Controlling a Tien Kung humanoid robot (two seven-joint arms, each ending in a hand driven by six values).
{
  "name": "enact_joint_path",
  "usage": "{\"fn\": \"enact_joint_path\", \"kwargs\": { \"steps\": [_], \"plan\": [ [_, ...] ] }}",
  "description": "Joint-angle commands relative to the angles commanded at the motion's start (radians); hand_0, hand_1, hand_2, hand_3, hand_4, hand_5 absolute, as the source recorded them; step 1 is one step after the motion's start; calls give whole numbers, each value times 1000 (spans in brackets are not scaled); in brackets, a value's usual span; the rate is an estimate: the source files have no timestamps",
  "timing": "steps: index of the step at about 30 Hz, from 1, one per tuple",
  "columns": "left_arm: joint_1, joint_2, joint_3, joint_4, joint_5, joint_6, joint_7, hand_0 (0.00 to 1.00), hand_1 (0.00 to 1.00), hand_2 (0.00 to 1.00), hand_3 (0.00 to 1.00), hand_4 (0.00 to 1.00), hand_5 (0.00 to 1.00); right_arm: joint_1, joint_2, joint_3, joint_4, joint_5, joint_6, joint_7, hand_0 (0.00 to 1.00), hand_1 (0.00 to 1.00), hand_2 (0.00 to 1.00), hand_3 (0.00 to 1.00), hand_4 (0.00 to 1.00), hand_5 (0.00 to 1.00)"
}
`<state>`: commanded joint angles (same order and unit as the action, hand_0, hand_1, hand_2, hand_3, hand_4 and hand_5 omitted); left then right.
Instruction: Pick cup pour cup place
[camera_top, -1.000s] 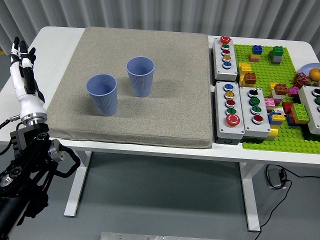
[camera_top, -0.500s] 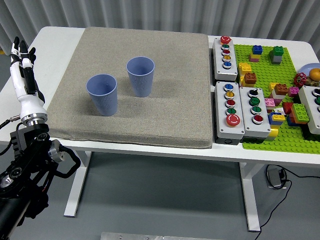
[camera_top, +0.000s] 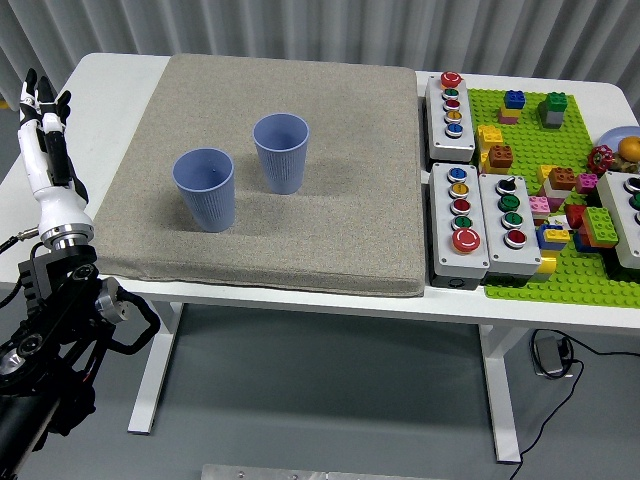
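Two blue cups are standing upright on the grey mat (camera_top: 300, 220): near cup (camera_top: 205, 188) front-left, far cup (camera_top: 281, 151) just beside it, apart, rims up, reachable. Left hand (camera_top: 45, 140) is raised at the worktop's (camera_top: 110, 90) left edge, fingers straight, gripping nothing. Fits either pre-pick or post-place.

Legible text, labels, brands, numbers: none. Button boxes (camera_top: 457, 221): coloured push buttons, any markings too small to read. Blue cups (camera_top: 206, 189), mat (camera_top: 300, 230), brick baseplate (camera_top: 560, 275): no print visible.
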<state>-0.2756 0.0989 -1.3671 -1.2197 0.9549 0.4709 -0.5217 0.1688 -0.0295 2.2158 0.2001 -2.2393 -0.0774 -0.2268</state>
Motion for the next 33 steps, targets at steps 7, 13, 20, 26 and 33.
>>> {"fn": "enact_joint_path", "kwargs": {
  "steps": [7, 13, 20, 26, 33],
  "plan": [
    [6, 3, 3, -7, 2, 1, 0, 883, 868, 998, 991, 742, 998, -5, -1, 3, 0, -12, 7, 0, 688, 653, 583, 579, 2, 162],
    [15, 2, 9, -13, 22, 2, 4, 883, 868, 998, 990, 742, 998, -10, -5, 1, -2, -1, 5, 1, 688, 653, 583, 579, 2, 163],
    [11, 4, 11, -21, 29, 2, 7, 883, 868, 998, 990, 741, 998, -10, -5, 4, -2, -4, 9, 1, 688, 653, 583, 579, 2, 165],
    [15, 8, -2, -31, 33, 3, 7, 884, 868, 998, 990, 737, 998, -6, -2, 7, -3, -13, 11, 0, 688, 652, 584, 579, 2, 166],
    [18, 11, -11, -41, 47, 3, 11, 884, 869, 998, 990, 737, 998, -6, -4, 8, -5, -10, 9, 4, 688, 652, 583, 579, 2, 167]
  ]
}}
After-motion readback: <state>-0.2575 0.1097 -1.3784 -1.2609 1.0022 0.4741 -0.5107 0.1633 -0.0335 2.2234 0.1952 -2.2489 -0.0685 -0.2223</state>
